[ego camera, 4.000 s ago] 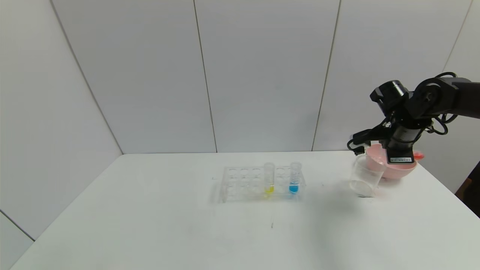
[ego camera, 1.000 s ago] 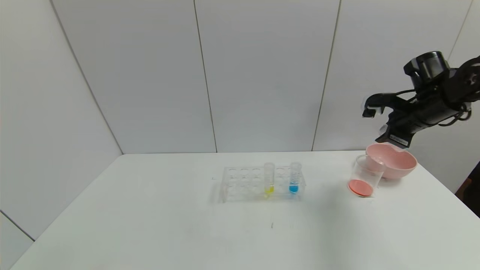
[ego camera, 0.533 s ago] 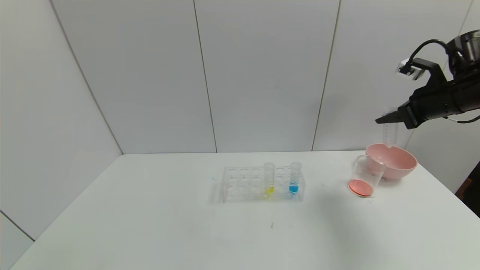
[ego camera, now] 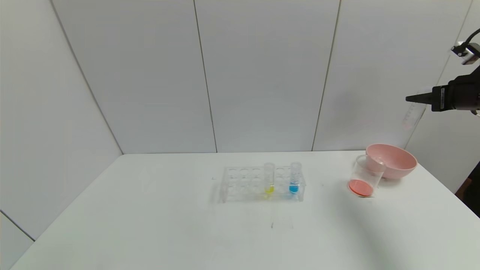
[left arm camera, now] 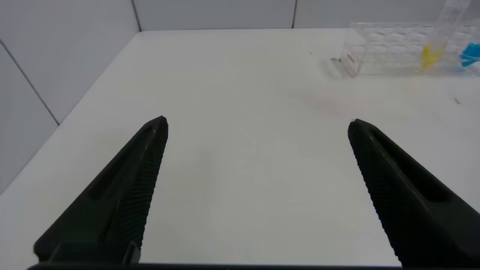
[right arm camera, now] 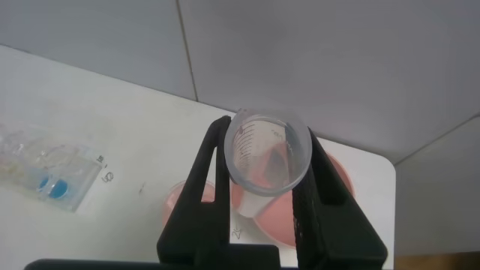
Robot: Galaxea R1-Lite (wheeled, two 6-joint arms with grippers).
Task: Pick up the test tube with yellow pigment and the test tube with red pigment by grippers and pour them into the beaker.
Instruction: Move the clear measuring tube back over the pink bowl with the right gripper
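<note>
My right gripper is high at the far right, above and behind the pink bowl, shut on a clear test tube that shows no liquid. In the right wrist view the gripper clamps this tube near its open rim. The beaker stands upright beside the bowl with red-orange liquid at its base; it also shows in the right wrist view. The yellow-pigment test tube stands in the clear rack. My left gripper is open and empty over the table's left side.
A blue-liquid tube stands in the rack beside the yellow one. The pink bowl sits at the back right, touching the beaker. In the left wrist view the rack lies far ahead. The table edge is close on the left.
My right gripper has risen and drawn back to the right with the tube, away from the beaker. Four seconds ago the beaker looked clear; it now holds red-orange liquid.
</note>
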